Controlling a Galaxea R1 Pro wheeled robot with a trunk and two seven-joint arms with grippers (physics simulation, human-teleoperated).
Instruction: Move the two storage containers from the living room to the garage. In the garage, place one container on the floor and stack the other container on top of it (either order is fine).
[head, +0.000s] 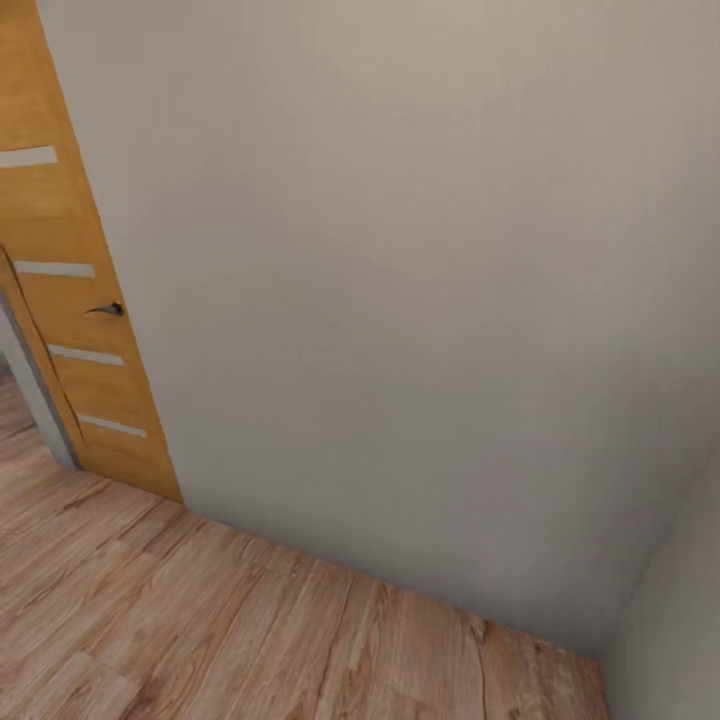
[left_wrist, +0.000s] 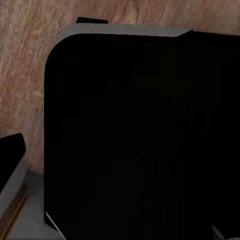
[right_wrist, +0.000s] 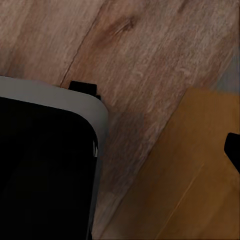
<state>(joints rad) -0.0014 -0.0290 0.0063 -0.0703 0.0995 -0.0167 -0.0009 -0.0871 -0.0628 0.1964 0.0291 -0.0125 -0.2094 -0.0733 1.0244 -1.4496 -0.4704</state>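
Note:
The two storage containers are out of view. In the left wrist view one dark finger (left_wrist: 11, 150) of my left gripper (left_wrist: 120, 150) sits at the frame's edge; its other finger is lost against my black base (left_wrist: 140, 140). In the right wrist view one dark finger (right_wrist: 233, 150) of my right gripper (right_wrist: 120, 150) likewise sits at the edge. Both grippers look open, with nothing held between the fingers. The garage is out of view.
A plain white wall (head: 400, 280) stands close ahead, meeting a side wall (head: 670, 600) at the right. A tan wooden door (head: 70, 300) with a dark handle (head: 108, 309) stands at the left. Light wood plank flooring (head: 200, 620) lies below, and the door (right_wrist: 200, 180) is some way off, ahead to the left.

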